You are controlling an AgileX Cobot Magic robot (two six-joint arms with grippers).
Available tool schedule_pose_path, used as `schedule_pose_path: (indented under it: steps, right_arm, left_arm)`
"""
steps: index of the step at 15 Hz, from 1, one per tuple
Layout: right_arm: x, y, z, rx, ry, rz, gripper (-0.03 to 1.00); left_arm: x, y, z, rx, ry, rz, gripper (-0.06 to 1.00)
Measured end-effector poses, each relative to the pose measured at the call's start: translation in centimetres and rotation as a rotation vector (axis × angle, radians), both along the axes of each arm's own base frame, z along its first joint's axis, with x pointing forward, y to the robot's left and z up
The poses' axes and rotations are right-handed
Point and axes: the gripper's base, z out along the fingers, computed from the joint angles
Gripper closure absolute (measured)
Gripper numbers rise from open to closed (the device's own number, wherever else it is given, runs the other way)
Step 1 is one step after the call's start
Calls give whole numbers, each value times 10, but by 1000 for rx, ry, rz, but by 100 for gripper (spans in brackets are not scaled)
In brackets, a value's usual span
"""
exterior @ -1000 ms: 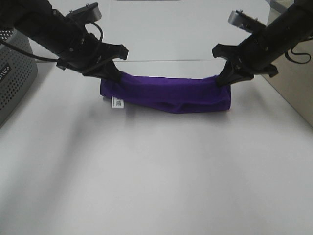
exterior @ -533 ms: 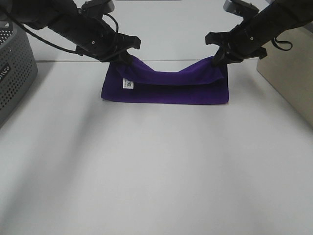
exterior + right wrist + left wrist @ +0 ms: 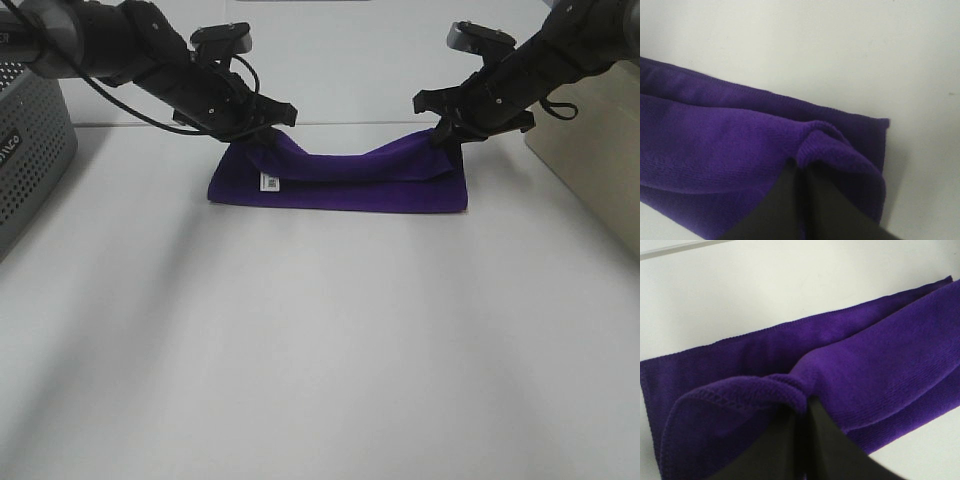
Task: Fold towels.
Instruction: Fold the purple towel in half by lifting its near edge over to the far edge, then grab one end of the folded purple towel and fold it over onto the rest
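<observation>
1. The left gripper (image 3: 262, 137) is pinched tight on one far corner of the purple towel (image 3: 340, 188). Its wrist view shows its two dark fingers (image 3: 777, 450) meeting, with a bunched, stitched hem squeezed at their tips.
2. The right gripper (image 3: 447, 138) is clamped the same way on the other far corner. In its own wrist view a small puckered fold of cloth sits right at the point where its fingers (image 3: 832, 210) come together.
3. The towel stretches between the two grippers as a long folded band on the white table (image 3: 320, 350). Its lower layer lies flat beneath and just in front of both grippers. The upper layer rises to each pinched corner and sags in the middle between them.
4. A small white tag (image 3: 268, 181) hangs on the towel just below the left gripper, on the side facing the camera.
5. Outward from the left gripper, well apart from it, stands a grey perforated basket (image 3: 30, 150). Outward from the right gripper sits a beige box (image 3: 590, 160), also clear of the towel.
</observation>
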Motion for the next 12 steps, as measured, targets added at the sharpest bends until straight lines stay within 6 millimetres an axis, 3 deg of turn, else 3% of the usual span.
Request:
schedule_pose_path:
  steps: [4, 6, 9, 12]
  right_arm:
    - [1, 0, -8, 3, 14, -12, 93]
    - [1, 0, -8, 10, 22, -23, 72]
    - [-6, -3, -13, -58, 99, 21, 25]
    - [-13, -11, -1, -186, 179, 79, 18]
  left_arm:
    - [1, 0, -6, 4, 8, 1, 87]
    - [1, 0, -7, 14, 4, -3, 67]
    - [0, 6, -10, 118, -13, -42, 28]
    - [-5, 14, -1, 225, 25, -50, 23]
